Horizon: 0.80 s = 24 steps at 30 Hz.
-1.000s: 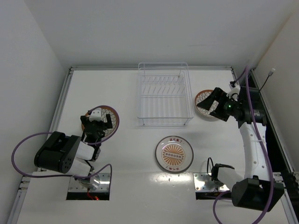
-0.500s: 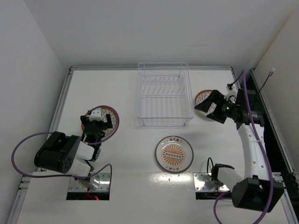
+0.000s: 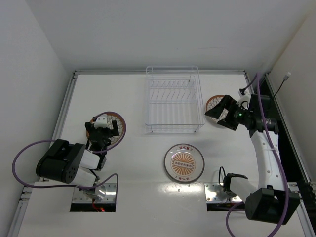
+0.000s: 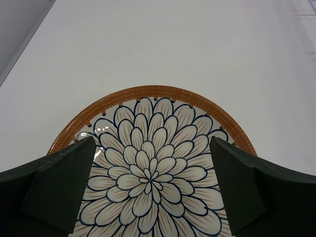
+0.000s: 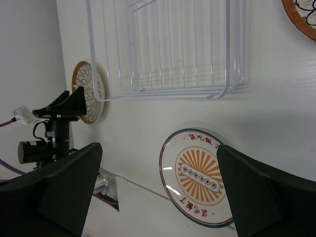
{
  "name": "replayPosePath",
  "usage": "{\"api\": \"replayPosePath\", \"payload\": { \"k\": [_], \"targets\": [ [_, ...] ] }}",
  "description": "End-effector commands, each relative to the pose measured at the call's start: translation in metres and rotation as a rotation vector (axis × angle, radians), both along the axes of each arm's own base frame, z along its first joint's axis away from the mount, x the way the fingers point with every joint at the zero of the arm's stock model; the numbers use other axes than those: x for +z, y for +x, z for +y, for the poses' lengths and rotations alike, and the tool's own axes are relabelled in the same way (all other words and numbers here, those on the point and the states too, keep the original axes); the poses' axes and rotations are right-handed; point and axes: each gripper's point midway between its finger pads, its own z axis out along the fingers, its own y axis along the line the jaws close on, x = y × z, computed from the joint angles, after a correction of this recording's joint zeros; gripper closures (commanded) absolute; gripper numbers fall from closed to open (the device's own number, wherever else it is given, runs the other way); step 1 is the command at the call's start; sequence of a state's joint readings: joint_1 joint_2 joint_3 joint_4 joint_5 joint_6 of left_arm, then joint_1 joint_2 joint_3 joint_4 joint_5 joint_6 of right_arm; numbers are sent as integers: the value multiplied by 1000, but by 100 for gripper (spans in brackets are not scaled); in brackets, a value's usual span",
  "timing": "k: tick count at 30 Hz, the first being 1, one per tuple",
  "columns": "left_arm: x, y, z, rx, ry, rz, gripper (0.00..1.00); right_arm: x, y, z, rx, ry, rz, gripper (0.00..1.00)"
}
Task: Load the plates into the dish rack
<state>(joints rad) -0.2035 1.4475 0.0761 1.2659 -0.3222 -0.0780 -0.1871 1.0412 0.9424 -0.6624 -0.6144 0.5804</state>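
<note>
A brown-rimmed petal plate [image 3: 114,124] lies flat at the left. My left gripper [image 3: 102,129] hovers over it, open, its fingers [image 4: 59,190] spread above the plate's face [image 4: 148,148]. A second brown-rimmed plate [image 3: 213,103] lies right of the white wire dish rack [image 3: 174,101]. My right gripper [image 3: 223,112] is open and empty above that plate's near edge and hides part of it. The white sunburst plate [image 3: 184,162] lies flat in front of the rack. The right wrist view shows the rack [image 5: 163,49], the sunburst plate [image 5: 197,177] and both brown plates [image 5: 89,91] [image 5: 301,15].
The rack holds no plates. White walls close the table at the back and sides. A raised rail [image 3: 66,106] runs along the left edge. Both arms' base plates [image 3: 94,195] [image 3: 219,192] sit at the near edge. Purple cables loop from both arms.
My right gripper has shifted slightly left and turned a little above the right plate. The left arm and all plates have not moved.
</note>
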Motion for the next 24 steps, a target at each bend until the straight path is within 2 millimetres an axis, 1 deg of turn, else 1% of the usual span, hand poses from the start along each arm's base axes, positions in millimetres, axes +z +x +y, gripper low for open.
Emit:
{"api": "replayPosePath", "payload": {
  "k": [1,4,6,8,9,11,15,16,17,20,23,24],
  "targets": [
    [32,10,-5,-11,-27,-127,0,8,3,5,28,10,-52,1],
    [32,10,-5,-11,-27,-127,0,6,-1,5,33,7,-37,1],
    [32,10,-5,-11,-27,-127,0,8,-2,8,42,6,-46,1],
    [32,10,-5,-11,-27,-127,0,-1,-5,8,42,10,-22,1],
    [32,10,-5,-11,-27,-127,0,0,-3,8,42,8,-35,1],
    [32,10,-5,-11,-27,-127,0,-5,-3,8,37,13,-37,1],
    [32,10,-5,-11,-27,-127,0,-7,-4,10,40,26,-35,1],
    [32,10,-5,-11,-27,-127,0,-4,-4,10,40,26,-35,1],
    [32,10,-5,-11,-27,-127,0,-7,-7,10,45,22,-24,1],
    [32,10,-5,-11,-27,-127,0,-2,-6,8,46,6,-31,1],
    [32,10,-5,-11,-27,-127,0,-3,-8,9,46,8,-19,1],
    [32,10,-5,-11,-27,-127,0,-8,-10,9,46,11,-7,1]
  ]
}}
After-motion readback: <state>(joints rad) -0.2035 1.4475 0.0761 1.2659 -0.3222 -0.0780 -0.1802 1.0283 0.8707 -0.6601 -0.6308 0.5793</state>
